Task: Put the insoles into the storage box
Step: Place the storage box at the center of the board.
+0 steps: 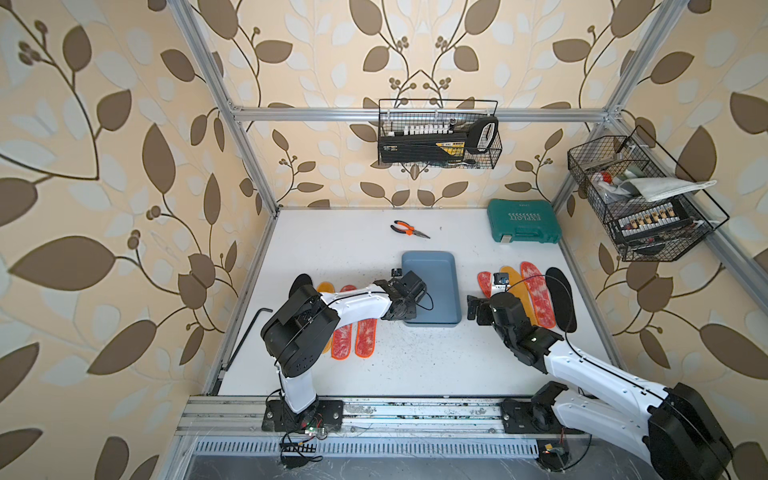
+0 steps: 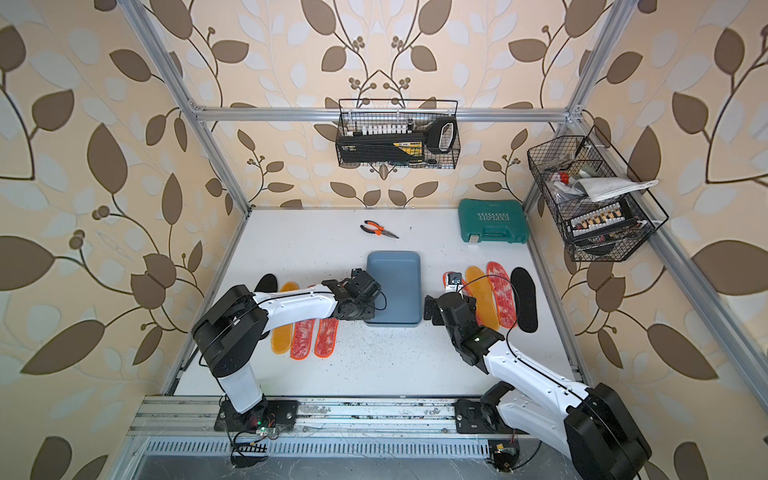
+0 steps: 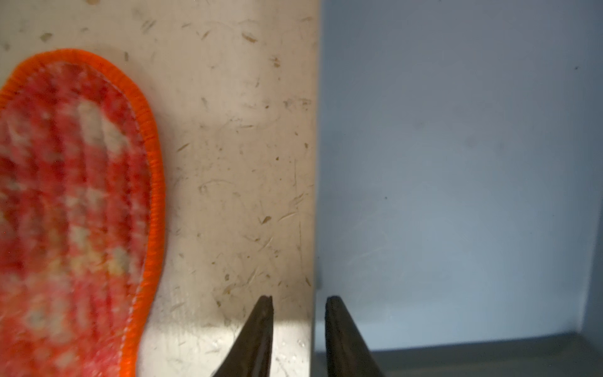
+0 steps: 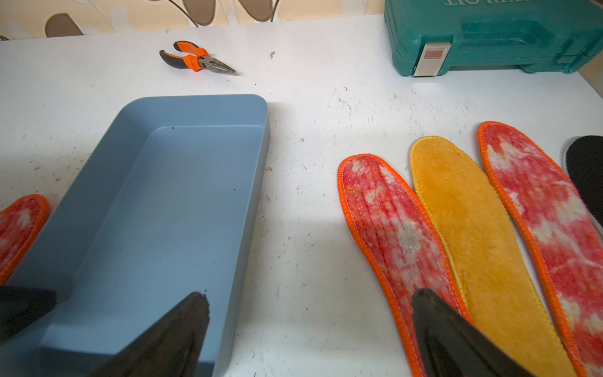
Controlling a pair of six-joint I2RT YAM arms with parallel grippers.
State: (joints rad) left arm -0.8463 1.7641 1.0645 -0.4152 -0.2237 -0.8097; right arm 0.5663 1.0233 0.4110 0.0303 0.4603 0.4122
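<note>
The left claw (image 3: 298,298) hangs at the near left corner of the box (image 3: 456,163), jaws a little apart and gripping nothing, one finger over the table (image 3: 235,163), the other inside the box, its wall between them. The right claw (image 4: 308,297) stands wide open and empty above the table, between the box and the right-hand insoles. The white table is scuffed and speckled. Wire baskets (image 1: 440,133) hang on the frame at the back and on the right. A green case (image 1: 523,222) lies shut in the far right corner. The blue-grey box sits mid-table between the two arms. All eight insoles (image 1: 536,291) lie flat on the table outside it: four in a row to its left, partly under the left arm, and four fanned out to its right, black outermost on each side. A red insole (image 3: 75,212) lies near the left claw, apart from the box. Orange-handled pliers (image 1: 409,229) lie behind the box.
</note>
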